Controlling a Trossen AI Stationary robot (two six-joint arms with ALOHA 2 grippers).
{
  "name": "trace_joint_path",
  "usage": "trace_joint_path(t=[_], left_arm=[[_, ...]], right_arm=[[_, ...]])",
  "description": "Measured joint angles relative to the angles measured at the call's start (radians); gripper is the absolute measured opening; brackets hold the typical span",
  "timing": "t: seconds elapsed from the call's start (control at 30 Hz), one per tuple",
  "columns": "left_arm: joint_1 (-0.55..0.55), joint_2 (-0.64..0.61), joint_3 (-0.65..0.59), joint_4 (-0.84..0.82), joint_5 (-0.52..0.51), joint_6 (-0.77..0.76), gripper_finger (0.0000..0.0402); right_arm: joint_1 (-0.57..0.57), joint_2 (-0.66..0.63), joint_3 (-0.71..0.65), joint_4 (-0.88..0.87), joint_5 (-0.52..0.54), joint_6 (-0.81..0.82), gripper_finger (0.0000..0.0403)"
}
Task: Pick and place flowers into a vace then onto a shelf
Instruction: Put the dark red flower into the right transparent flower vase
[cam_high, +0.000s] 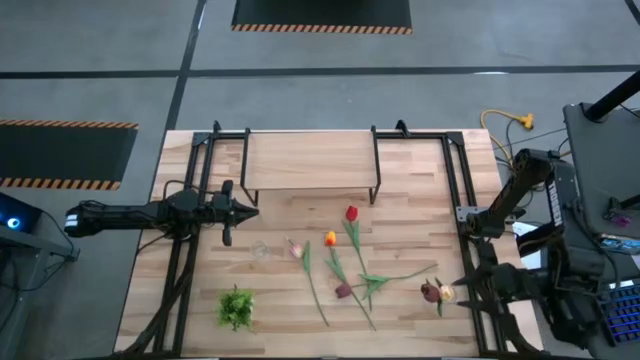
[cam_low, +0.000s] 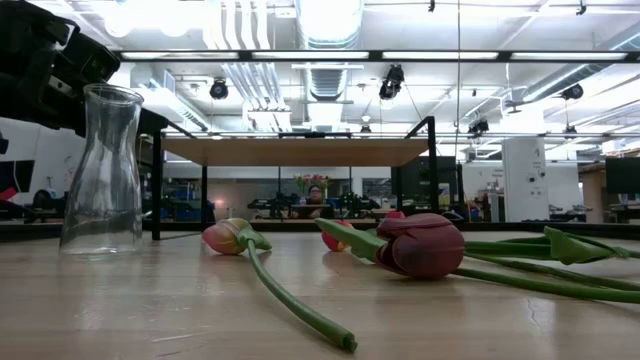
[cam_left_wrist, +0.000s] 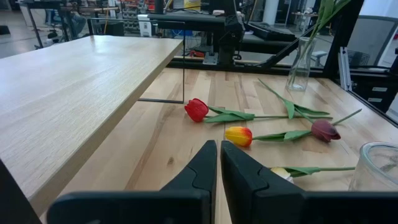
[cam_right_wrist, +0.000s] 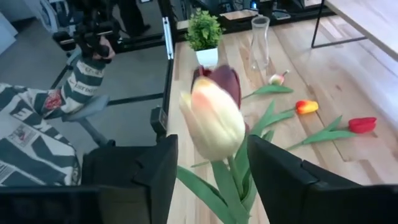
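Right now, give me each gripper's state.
Left gripper: shut, empty, beside the shelf.
Right gripper: open around two tulips, not clamping them.

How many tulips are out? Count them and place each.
6. Red tulip, orange tulip and pink tulip lie centrally, maroon tulip nearer the front; cream tulip and second maroon tulip far right. None looks hidden.

A small leafy green plant (cam_high: 236, 307) stands on the light-wood desk (cam_high: 410, 320) near its front edge, with striped floor mats (cam_high: 65, 152) lying beyond the desk.
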Motion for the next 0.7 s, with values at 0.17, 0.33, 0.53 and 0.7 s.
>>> trace_joint_path(t=[0.17,0.33,0.53,0.7], left_arm=[[0.000,0.000,0.000,0.000,0.000,0.000,0.0005],[0.000,0.000,0.000,0.000,0.000,0.000,0.0005],[0.000,0.000,0.000,0.000,0.000,0.000,0.0005],[0.000,0.000,0.000,0.000,0.000,0.000,0.0005]], right_arm=[[0.000,-0.001,0.106,-0.076,0.002,0.001,0.0187],[0.000,-0.003,0.182,-0.082,0.156,-0.084,0.0187],[-0.043,-0.003,0.219,-0.080,0.256,-0.187,0.0187],[-0.117,-0.002,0.220,-0.060,0.245,-0.263,0.0187]])
